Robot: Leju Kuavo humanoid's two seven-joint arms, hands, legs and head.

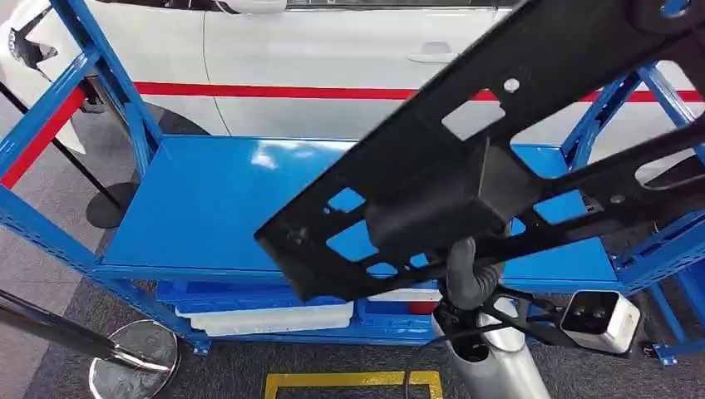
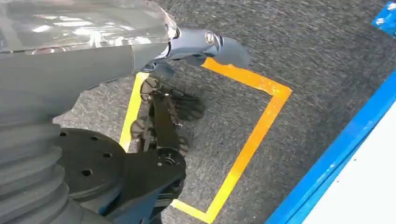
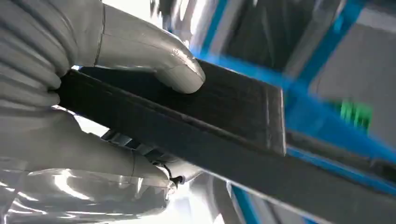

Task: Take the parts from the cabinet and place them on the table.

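Observation:
A long black plastic part (image 1: 465, 166) full of cut-out holes is lifted at a slant over the blue shelf (image 1: 208, 199) of the cabinet. My right hand (image 3: 56, 51) grips it from below; the thumb (image 3: 177, 70) presses on the flat upper face of the part (image 3: 224, 116) and the other fingers close under it. In the head view only the right wrist (image 1: 470, 278) and a bit of the hand show at the part's lower edge. My left hand (image 2: 154, 60) hangs over the grey carpet, thumb stretched out, dark fingers (image 2: 187, 107) apart, holding nothing.
A white car (image 1: 332, 50) with a red belt stretched in front of it stands close behind the cabinet. White trays (image 1: 274, 318) lie on the lower shelf. Stanchion bases (image 1: 133, 357) and a belt post (image 1: 108, 204) stand to the left. Yellow tape (image 1: 349, 381) marks a square on the floor.

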